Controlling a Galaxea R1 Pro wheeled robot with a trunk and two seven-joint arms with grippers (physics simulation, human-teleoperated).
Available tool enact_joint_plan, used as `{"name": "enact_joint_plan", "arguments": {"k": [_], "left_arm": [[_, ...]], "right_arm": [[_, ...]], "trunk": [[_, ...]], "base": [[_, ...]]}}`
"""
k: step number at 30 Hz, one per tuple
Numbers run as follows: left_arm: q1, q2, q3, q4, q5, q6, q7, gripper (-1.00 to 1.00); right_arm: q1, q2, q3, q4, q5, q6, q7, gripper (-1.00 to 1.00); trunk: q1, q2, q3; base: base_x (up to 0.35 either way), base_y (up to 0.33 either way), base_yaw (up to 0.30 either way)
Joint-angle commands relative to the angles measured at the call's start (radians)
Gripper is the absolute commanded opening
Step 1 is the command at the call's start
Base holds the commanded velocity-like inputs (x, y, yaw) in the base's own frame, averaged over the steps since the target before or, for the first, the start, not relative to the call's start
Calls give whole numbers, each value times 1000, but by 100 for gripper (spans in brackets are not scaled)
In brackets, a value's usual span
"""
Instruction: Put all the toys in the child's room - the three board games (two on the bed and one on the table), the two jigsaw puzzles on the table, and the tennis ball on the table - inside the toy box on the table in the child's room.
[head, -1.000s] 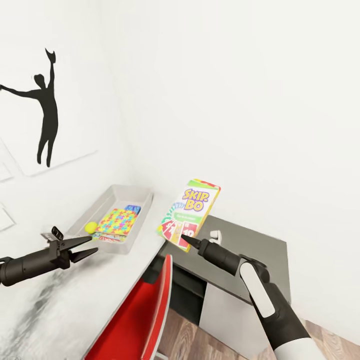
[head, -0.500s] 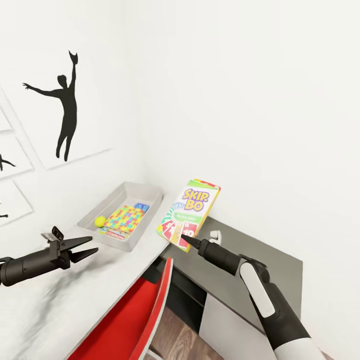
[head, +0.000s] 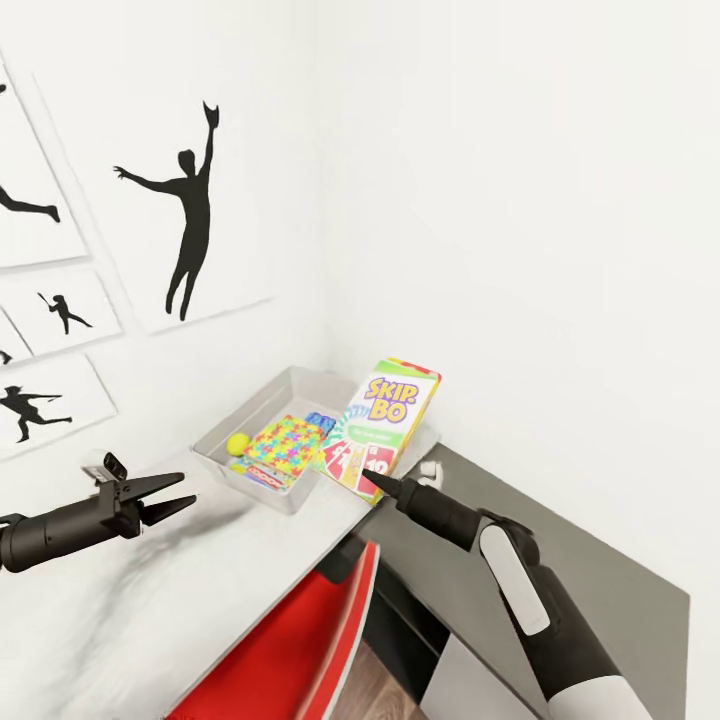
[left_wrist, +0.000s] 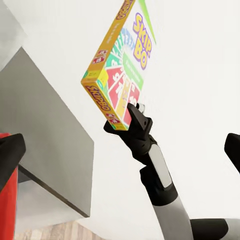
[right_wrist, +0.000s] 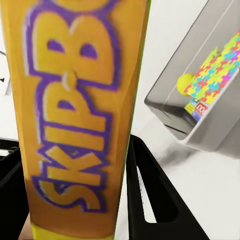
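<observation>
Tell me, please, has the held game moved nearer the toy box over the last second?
Yes. The game in the right hand kept its place in the head view, but the toy box slid right beneath it as the camera turned, so its edge now overlaps the box.

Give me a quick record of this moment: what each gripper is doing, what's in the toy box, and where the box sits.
right gripper: shut on the Skip-Bo board game, held upright beside the box
left gripper: open, empty, above the table
toy box: on the table, near the wall corner
box contents: jigsaw puzzle, tennis ball, printed boards partly hidden beneath
</observation>
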Motion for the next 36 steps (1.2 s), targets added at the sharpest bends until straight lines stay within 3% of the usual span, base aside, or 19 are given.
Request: {"name": "enact_joint_plan", "arguments": {"k": [1,8,29,33,36], "left_arm": [[-1,0,0,0,-3,4,-5,100],[-1,0,-1,0,-3,4,-5,100],[-1,1,0,1,-3,4,-6,100],[-1,3,2,2,-3,4,-8,100],[-1,2,3,2,-3,4,-8,100]], "right_arm": [[-1,0,-1,0,-9,8,-1,-100],[-1,0,-1,0,-9,3,4,-100],[1,1,-2,3,-9,1,1,-100],[1,8,-1,9,-11,9,-13,-100],[-30,16,-4,31,-15,58,-56,-100]], "trunk": [[1,-2,-2],[1,-2,-2],[1,-2,-2],[1,-2,-2],[1,-2,-2]], "base": [[30,-31,293],[8,-9,176],[0,0,6],[0,0,0],[0,0,0]]}}
